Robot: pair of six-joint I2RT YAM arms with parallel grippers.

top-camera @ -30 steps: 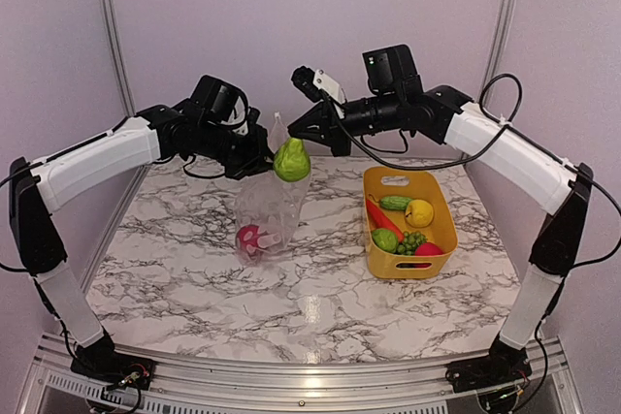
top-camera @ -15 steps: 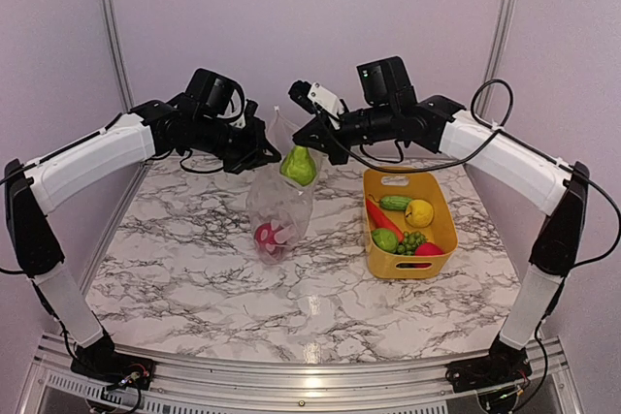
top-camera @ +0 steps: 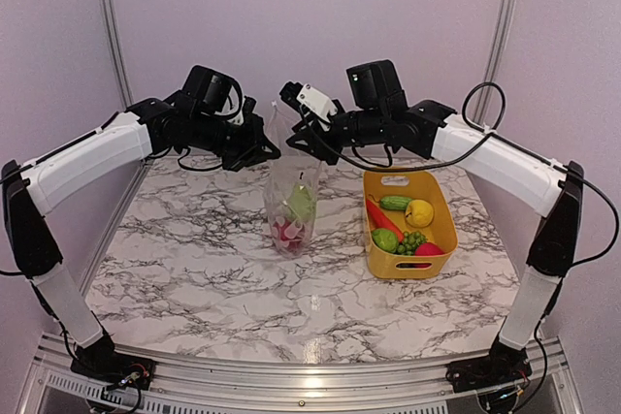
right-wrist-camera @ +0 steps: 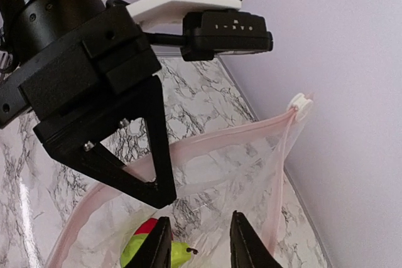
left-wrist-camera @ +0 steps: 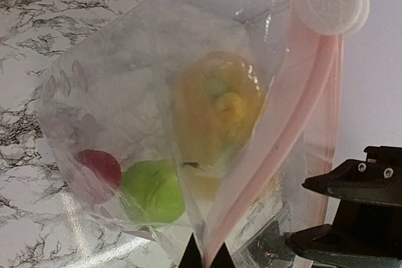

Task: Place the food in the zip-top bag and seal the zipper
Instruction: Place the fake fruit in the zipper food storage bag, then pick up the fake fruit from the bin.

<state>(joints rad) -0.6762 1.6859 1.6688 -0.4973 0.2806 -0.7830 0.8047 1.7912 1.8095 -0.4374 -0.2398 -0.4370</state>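
Top external view: zip-top bag (top-camera: 294, 203) hanging over counter (top-camera: 194, 269), bottom apparently touching it. Left gripper (left-wrist-camera: 204, 259) jaws clamped on zipper (left-wrist-camera: 295, 123) at bag's mouth. Right gripper (right-wrist-camera: 200, 246) above bag's mouth, jaws apart. Green fruit (left-wrist-camera: 152, 191), red fruit (left-wrist-camera: 99, 169) inside bag. Yellow basket (top-camera: 442, 203) right of bag.

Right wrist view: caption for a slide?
Left pincer holds the zip-top bag up; right pincer open above, green fruit inside.
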